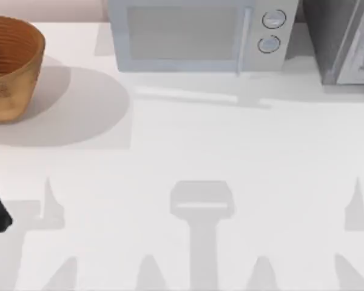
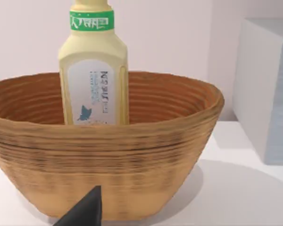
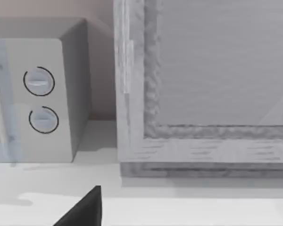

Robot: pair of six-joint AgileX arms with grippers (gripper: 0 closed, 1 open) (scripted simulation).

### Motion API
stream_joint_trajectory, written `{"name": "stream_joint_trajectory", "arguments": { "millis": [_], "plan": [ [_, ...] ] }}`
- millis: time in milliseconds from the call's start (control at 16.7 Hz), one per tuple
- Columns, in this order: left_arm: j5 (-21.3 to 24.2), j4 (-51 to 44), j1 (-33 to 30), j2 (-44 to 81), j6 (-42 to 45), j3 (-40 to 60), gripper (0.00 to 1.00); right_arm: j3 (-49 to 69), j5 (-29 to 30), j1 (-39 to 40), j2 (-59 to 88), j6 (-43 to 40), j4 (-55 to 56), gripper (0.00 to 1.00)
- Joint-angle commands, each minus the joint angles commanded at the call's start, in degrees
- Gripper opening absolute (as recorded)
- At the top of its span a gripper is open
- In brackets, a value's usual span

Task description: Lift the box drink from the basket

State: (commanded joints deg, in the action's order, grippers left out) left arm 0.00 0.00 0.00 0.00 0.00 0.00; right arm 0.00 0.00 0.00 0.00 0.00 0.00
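One box drink [image 2: 94,70] stands upright inside the basket [image 2: 108,155], long axis vertical, just ahead of the left gripper [image 2: 87,209]; whether that claw is open I cannot tell. Beside it, a microwave [image 1: 200,36].

Lettering on the box drink [image 2: 94,70], standing in the basket [image 2: 108,160]: dark print runs sideways down its pale front panel, too small to read, above a little blue figure. White characters cross the green band near its top, unreadable too.
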Motion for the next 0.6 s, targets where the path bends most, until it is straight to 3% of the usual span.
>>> {"name": "stream_joint_trajectory", "arguments": {
  "millis": [300,600],
  "plan": [
    [0.7,1.6,0.3,3.5,0.3,0.6,1.0,0.0,0.0,0.0,0.0,0.0,0.0,1.0],
    [3.3,11.2,2.1,19.7,0.4,5.4,1.0,0.0,0.0,0.0,0.0,0.0,0.0,1.0]
  ]
}}
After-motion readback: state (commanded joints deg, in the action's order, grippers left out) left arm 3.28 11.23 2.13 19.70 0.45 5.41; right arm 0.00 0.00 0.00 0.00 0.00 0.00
